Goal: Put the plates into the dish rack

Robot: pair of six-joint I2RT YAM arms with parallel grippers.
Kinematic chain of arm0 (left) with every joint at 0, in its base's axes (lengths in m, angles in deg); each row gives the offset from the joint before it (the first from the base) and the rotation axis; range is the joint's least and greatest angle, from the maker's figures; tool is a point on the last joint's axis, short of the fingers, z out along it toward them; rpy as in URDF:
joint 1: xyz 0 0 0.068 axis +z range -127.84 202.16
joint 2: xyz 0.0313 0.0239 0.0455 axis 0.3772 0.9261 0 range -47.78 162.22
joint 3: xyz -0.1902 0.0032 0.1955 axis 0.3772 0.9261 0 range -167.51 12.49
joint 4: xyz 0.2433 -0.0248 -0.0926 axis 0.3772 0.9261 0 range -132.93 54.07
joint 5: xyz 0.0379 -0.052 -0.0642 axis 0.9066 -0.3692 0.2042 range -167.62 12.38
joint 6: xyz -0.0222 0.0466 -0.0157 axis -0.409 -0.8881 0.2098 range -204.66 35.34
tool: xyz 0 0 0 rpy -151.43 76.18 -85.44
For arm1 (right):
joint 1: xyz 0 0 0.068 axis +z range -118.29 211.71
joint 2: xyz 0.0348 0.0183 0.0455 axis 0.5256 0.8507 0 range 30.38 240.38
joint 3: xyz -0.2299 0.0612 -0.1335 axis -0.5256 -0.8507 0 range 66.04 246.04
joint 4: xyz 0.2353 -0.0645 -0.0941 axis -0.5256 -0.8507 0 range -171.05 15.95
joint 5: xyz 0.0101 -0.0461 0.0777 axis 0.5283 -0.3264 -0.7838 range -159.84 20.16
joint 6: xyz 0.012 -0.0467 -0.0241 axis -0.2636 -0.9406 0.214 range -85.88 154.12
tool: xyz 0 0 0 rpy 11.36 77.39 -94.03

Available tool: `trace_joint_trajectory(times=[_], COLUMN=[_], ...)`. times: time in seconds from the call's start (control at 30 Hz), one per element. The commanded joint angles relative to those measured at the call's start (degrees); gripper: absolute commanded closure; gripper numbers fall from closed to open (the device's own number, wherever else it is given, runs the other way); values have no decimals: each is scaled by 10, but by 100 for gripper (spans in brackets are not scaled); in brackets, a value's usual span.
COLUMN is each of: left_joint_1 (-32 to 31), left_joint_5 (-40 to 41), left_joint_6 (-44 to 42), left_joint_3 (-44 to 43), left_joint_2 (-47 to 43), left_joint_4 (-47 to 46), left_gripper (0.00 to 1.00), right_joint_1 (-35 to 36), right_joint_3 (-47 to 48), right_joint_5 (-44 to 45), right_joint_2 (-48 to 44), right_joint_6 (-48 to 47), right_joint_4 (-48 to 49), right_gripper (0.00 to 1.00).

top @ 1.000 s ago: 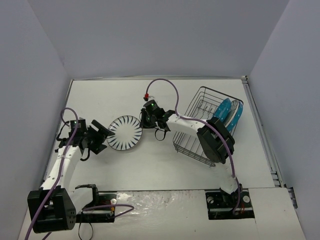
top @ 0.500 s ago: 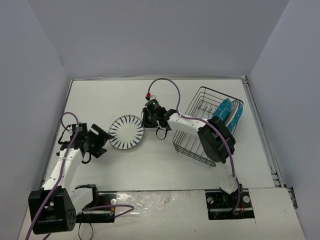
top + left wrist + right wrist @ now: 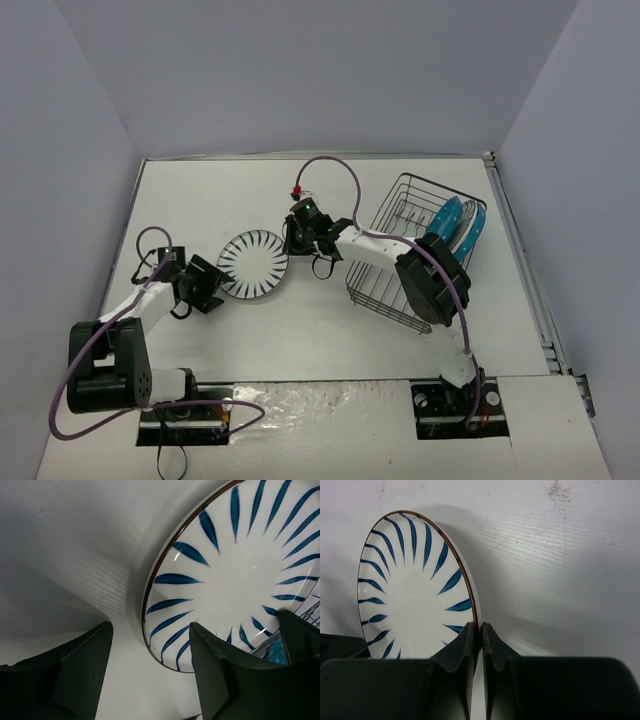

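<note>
Right tool, pinched on the striped white round plate, should carry it edge-up into the black wire dish rack; left tool gapes empty.

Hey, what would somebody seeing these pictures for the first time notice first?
The striped plate near the middle of the table stands out first. Its right rim is pinched in the shut right gripper, and the open left gripper sits just off its left edge. Next comes the black wire rack on the right, with two teal plates standing upright at its right side.
</note>
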Motion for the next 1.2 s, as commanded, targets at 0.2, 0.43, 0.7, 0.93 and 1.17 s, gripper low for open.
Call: trace_joint_trajectory(times=[0.2,0.43,0.7,0.93,1.17], left_joint_1=[-7,-14,-15,-15,-15], left_joint_5=[4,8,-11,-46,-85], left_joint_6=[16,15,20,42,99], left_joint_3=[-1,7,7,10,50], left_joint_2=[52,44,27,-16,-18], left_joint_4=[-94,-88,-98,-139,-246], left_gripper=[50,94,100,100,100], right_joint_1=[-5,-4,-3,-2,1], right_joint_3=[23,30,29,39,40], right_joint_5=[-2,-6,-5,-9,-12], right_joint_2=[-36,-33,-32,-28,-22], right_joint_6=[5,7,9,14,20], right_joint_4=[36,35,33,25,23], right_gripper=[100,100,100,89,84])
